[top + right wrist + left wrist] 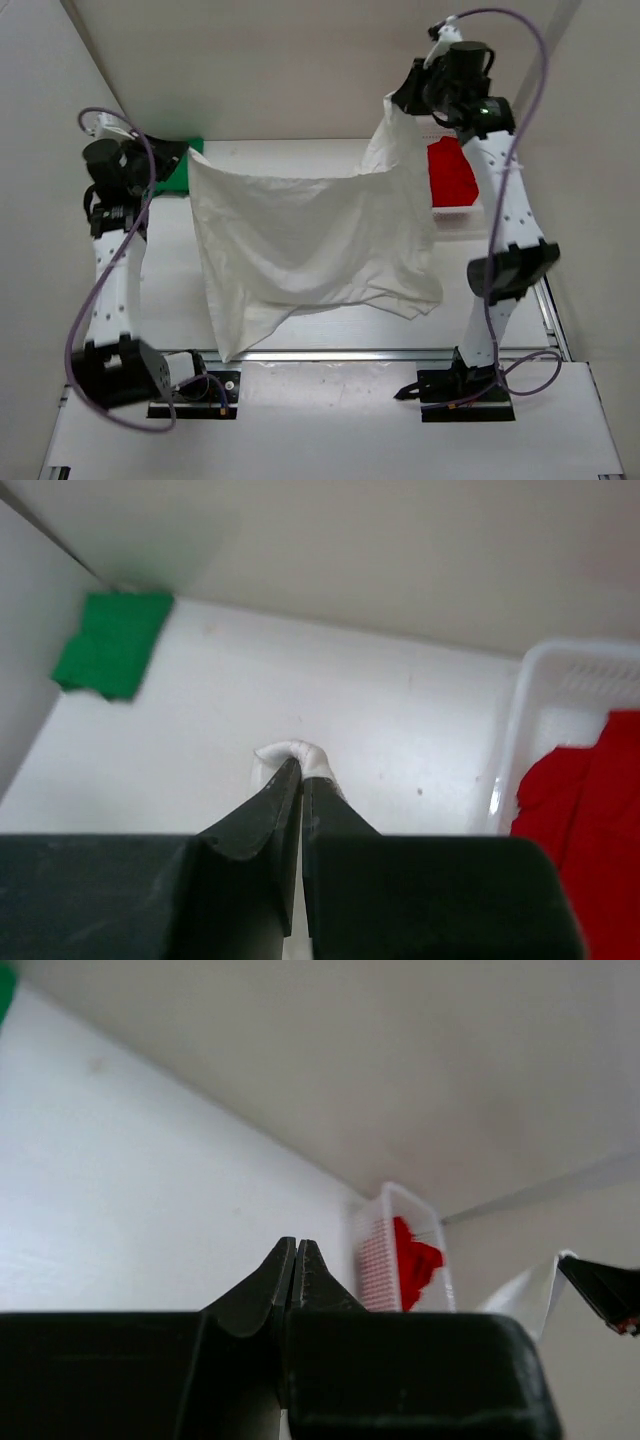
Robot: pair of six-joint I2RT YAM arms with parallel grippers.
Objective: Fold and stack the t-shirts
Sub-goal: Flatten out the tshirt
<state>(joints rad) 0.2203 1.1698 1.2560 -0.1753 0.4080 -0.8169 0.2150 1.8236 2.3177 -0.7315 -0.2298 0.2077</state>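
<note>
Jaws of the left gripper [180, 160] and the right gripper [395, 100] are closed, each pinching an upper corner of the white t-shirt [310, 240], which hangs spread between them above the counter [290, 155]. The green t-shirt [110, 645] lies folded at the far left; the red t-shirt [585, 820] sits in the basket [525, 710].

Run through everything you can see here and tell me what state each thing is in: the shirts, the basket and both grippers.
white t-shirt: unfolded, hanging spread in the air between the two grippers.
green t-shirt: folded compactly, lying on the table.
red t-shirt: crumpled, inside the basket.
basket: upright, holding the red t-shirt.
left gripper: shut on one top corner of the white t-shirt.
right gripper: shut on the other top corner.
</note>
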